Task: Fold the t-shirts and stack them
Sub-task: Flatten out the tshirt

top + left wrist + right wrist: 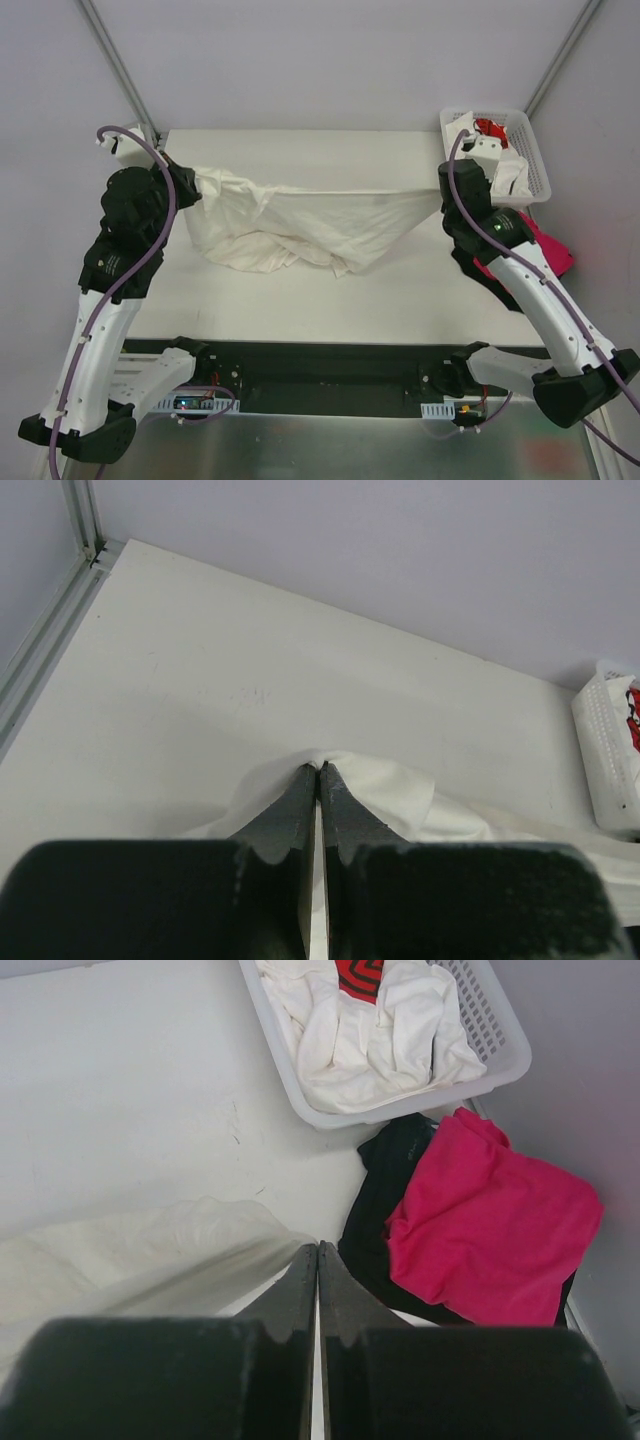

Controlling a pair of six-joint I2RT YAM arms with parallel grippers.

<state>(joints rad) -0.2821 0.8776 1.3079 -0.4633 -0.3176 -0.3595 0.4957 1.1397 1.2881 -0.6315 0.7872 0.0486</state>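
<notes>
Cream t-shirt [320,220] stretched between both tools above the worktop [400,295].
Left tool [318,769] and right tool [317,1248] each clamp one end of the shirt, jaws nearly together; its middle sags low.

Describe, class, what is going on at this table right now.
Two robot arms hold a cream shirt stretched between them over the table. The left end effector is shut on one end and the right end effector on the other, and the middle sags down. A pink shirt lies on a black shirt by the basket, which holds more white shirts.
</notes>
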